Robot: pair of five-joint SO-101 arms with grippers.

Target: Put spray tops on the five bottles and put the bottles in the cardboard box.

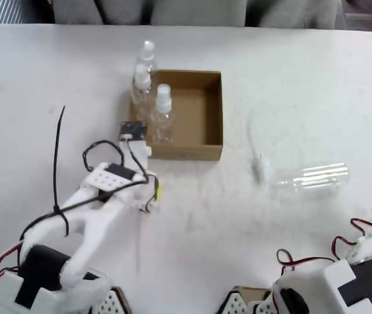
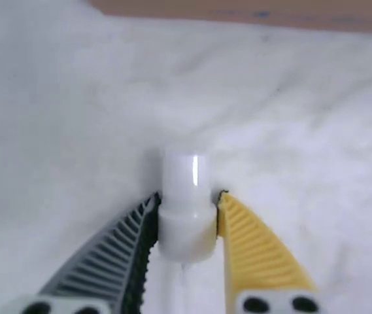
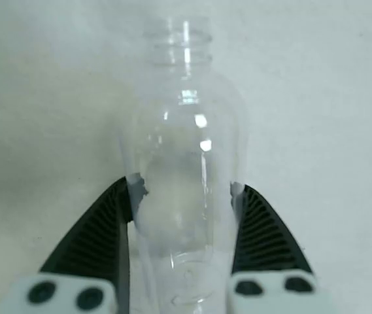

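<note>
On the white surface (image 1: 290, 85) stands the cardboard box (image 1: 186, 152), with three capped bottles (image 1: 163, 114) at one corner. The right gripper (image 3: 186, 186) has its fingers pressed against both sides of an uncapped bottle (image 3: 186, 111). The left gripper (image 2: 187, 197) has its fingers clamped on a spray top (image 2: 186, 173). The smooth bottle could turn or slip in that hold, so the top may meet the neck crooked and jam.

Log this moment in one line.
left claw: shut on spray top | right claw: shut on uncapped bottle | cardboard box: three capped bottles at its edge | table: lying bottle, loose top
</note>
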